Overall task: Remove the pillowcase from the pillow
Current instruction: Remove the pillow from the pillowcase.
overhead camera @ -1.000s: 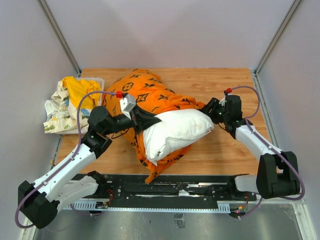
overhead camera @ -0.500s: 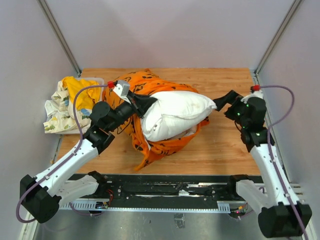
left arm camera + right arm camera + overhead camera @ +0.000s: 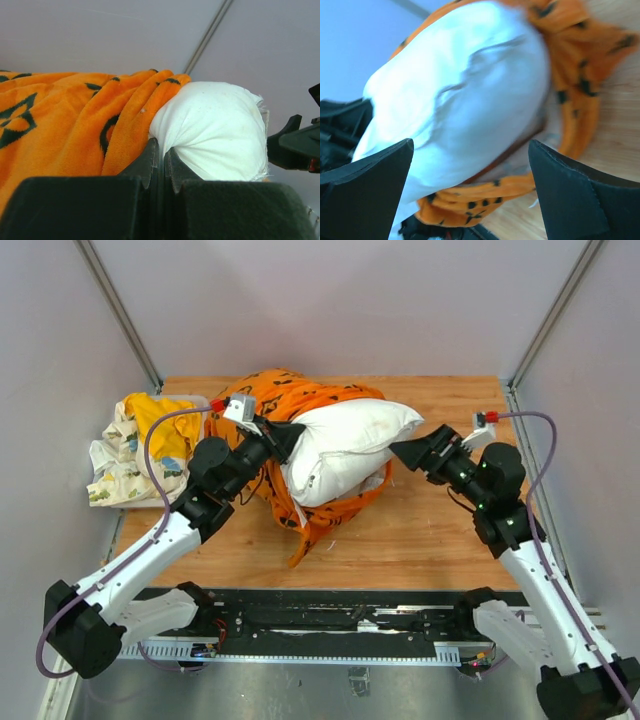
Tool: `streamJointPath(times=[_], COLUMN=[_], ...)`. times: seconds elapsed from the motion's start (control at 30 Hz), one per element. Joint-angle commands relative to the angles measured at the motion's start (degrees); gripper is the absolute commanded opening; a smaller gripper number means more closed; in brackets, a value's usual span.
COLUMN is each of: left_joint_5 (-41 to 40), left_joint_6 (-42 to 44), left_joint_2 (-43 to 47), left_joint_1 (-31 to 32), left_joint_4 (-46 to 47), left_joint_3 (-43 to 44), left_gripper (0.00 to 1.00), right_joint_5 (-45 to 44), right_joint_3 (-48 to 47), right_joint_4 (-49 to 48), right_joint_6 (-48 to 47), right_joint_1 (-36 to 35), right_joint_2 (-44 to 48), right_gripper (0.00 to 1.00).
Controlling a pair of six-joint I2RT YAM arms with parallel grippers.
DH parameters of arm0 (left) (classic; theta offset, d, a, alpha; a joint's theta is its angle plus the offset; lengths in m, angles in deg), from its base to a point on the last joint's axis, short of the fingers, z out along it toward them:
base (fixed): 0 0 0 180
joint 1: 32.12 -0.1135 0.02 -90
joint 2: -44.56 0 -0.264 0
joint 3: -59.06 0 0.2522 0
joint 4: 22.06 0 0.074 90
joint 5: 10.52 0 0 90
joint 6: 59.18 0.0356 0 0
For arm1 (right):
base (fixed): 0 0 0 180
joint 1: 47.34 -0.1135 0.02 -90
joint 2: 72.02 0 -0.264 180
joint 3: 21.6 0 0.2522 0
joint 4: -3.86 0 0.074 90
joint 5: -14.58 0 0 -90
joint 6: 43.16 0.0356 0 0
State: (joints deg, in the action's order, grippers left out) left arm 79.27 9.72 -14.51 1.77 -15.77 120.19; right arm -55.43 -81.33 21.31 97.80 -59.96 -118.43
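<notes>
Toward left, left gripper (image 3: pixel 296 430): jaws pressed together at orange-white seam; layer pinched, we cannot tell.
pillowcase (image 3: pixel 290 398): bunched behind and under pillow (image 3: pixel 350 445), centre of table (image 3: pixel 440 540).
right gripper (image 3: pixel 412 448): wide, empty, beside pillow corner.
risk: we judge both layers drag together.

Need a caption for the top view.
Left end effector closed where orange pillowcase meets exposed pillow; right end effector open near the pillow's corner.

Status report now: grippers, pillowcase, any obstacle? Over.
Left gripper shut where pillowcase meets pillow. Right gripper open, facing pillow, not touching. Pillow mostly out; pillowcase bunched behind and under it. Nothing between right gripper and pillow.
</notes>
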Motion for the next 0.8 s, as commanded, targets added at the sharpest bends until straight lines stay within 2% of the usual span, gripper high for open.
streamJointPath(times=[0.0,0.23,0.47,0.63,0.77], left_joint_5=[-5.07,-2.07,6.22,0.94,0.45], left_joint_6=[-0.33,-0.62,1.88,4.19,5.05], left_joint_2=[0.01,-0.16,-4.38,-7.51,-10.15], left_joint_1=[-0.62,-0.66,-0.49,0.47,0.48], left_joint_4=[4.73,4.76,2.77,1.16,-1.07], left_joint_3=[1.15,1.46,4.78,5.78,7.55], left_gripper=[0.0,0.0,0.0,0.0,0.0], right_joint_5=[-4.15,-9.0,-13.37,-14.78,-15.09], right_joint_3=[1.41,1.09,-7.51,-9.97,-8.28], right_joint_4=[-9.91,-18.76,-18.76,-22.86,-28.76], right_joint_6=[4.67,9.53,8.35,6.37,5.86], right_joint_1=[-10.8,-20.51,-25.61,-27.18,-28.13], right_joint_2=[-2.07,-11.43,-17.39,-17.84,-17.39], right_gripper=[0.98,0.98,0.98,0.98,0.98])
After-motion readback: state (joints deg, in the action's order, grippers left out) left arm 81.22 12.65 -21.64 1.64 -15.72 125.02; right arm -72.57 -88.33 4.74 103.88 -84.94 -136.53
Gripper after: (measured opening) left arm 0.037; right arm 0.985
